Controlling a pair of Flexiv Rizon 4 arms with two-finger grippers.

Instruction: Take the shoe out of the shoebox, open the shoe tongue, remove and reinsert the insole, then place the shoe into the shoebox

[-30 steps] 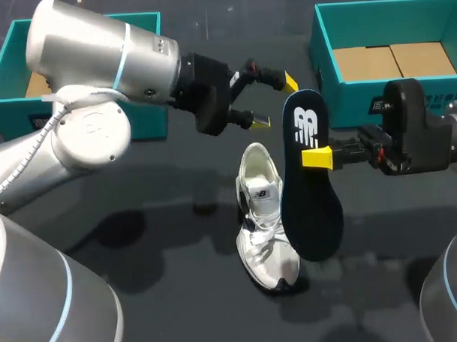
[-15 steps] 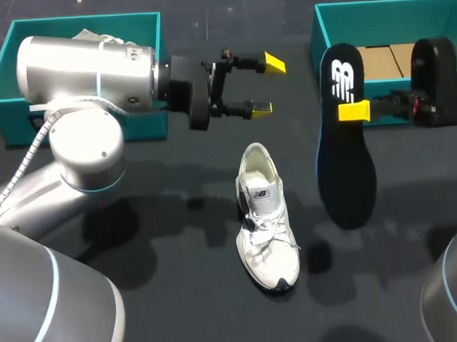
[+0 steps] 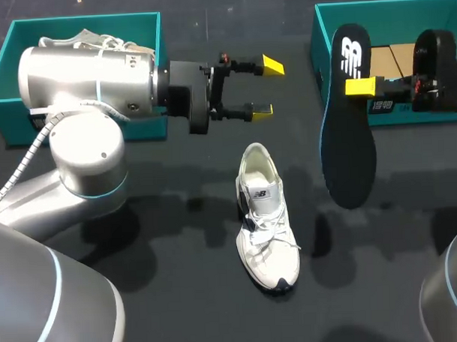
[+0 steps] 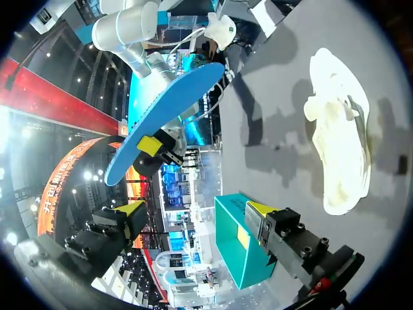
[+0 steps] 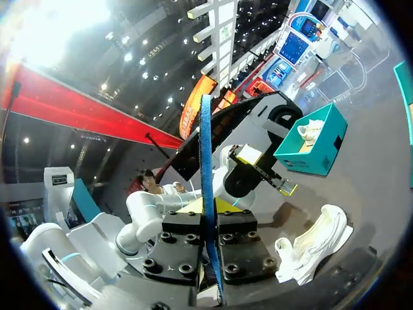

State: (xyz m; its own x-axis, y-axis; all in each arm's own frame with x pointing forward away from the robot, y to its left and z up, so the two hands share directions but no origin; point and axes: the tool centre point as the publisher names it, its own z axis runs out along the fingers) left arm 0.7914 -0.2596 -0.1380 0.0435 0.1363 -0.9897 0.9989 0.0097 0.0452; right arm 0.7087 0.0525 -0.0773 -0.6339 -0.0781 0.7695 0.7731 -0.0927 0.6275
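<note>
Flanking the dark table [image 3: 173,293] are two teal boxes: the left shoebox [image 3: 7,81] is sitting at the upper left of the frame with a second white shoe [image 3: 81,39] inside, partly hidden by the left arm [image 3: 82,78], and the right shoebox [image 3: 325,32] is sitting at the upper right. The left gripper [image 3: 266,87] is hanging empty with fingers spread, just above centre frame and apart from the white shoe [image 3: 266,215], which is lying mid-table with its toe toward the lower edge. The right gripper [image 3: 359,87] is clamping the dark insole [image 3: 348,144] near its upper end, and the insole is hanging in front of the right shoebox, right of the shoe and clear of it.
</note>
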